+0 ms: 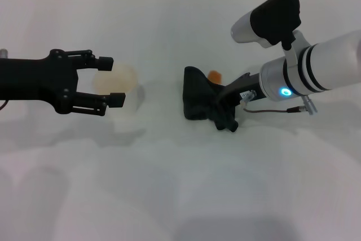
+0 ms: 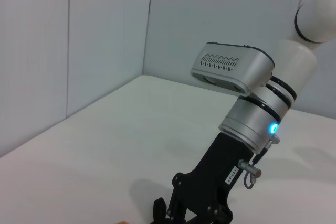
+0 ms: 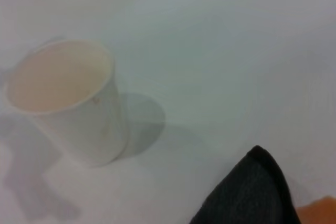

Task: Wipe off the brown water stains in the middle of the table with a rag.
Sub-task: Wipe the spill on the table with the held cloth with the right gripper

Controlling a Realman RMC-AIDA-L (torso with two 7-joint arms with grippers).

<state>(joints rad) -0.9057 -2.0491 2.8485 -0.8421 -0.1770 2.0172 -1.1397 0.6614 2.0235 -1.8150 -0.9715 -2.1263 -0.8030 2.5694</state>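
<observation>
The table (image 1: 180,196) is a smooth, plain white surface with soft grey shadows on it. The rag (image 1: 196,95) is a soft dark cloth, bunched into uneven folds near the middle of the table. Just behind its upper edge a small orange-brown patch of the brown water stains (image 1: 214,75) shows; the rest is hidden under the cloth and the gripper, so its full shape cannot be made out. In the right wrist view only a dark corner of the rag and a sliver of orange appear at the frame's edge.

The right gripper (image 1: 224,118) reaches in low from the right, its black fingers pinched onto the rag's near side and pressing it to the table; the fingertips are partly buried in the folds. The silver and white arm slopes up behind it.

The left gripper (image 1: 110,80) hangs level on the left, its black fingers spread wide and holding nothing, with a white paper cup (image 1: 116,81) standing below the gap between them, well apart from the rag
</observation>
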